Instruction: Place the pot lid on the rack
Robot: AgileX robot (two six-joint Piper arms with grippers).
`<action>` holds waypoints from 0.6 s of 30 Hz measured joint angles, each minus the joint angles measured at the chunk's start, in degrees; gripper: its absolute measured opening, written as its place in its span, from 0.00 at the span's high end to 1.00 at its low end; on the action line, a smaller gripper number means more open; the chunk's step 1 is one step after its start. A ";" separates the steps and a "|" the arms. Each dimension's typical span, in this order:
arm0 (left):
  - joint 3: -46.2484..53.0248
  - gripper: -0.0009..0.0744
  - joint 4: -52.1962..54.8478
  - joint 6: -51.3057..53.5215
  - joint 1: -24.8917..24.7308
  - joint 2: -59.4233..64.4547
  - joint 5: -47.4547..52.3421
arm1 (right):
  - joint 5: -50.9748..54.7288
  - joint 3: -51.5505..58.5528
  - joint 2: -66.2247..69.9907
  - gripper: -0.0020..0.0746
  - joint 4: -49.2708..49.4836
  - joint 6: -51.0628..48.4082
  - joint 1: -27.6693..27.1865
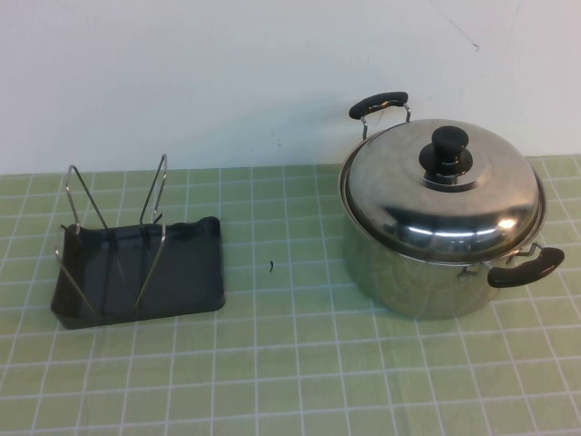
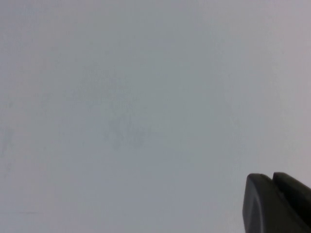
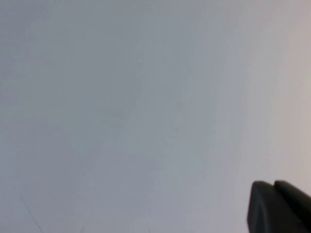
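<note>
The pot lid point(image 1: 427, 195), shiny domed steel with a black knob point(image 1: 448, 150), sits on the steel pot point(image 1: 413, 277) at the right of the table. The rack point(image 1: 136, 268), a black tray with upright wire loops, stands at the left. Neither arm shows in the high view. My left gripper point(image 2: 272, 180) shows only as two dark fingertips pressed together against a blank white wall, holding nothing. My right gripper point(image 3: 274, 187) looks the same in its wrist view, fingertips together and empty. Both are away from the lid and rack.
The pot has two black handles, one at the back point(image 1: 379, 104) and one at the front right point(image 1: 526, 269). A green checked mat point(image 1: 290, 363) covers the table. A small dark speck point(image 1: 271, 266) lies between rack and pot. A white wall stands behind.
</note>
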 joint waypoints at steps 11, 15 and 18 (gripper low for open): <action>-2.13 0.99 9.73 -5.21 0.00 14.52 -1.59 | -7.52 -11.10 29.54 0.98 -23.40 19.41 0.00; -2.13 0.99 18.86 -14.93 0.00 20.17 -6.82 | -20.86 -13.14 43.88 0.97 -39.44 33.54 0.25; -2.13 0.99 28.30 -22.98 0.00 24.28 -12.46 | -24.79 -15.56 52.71 0.97 -44.45 39.16 3.10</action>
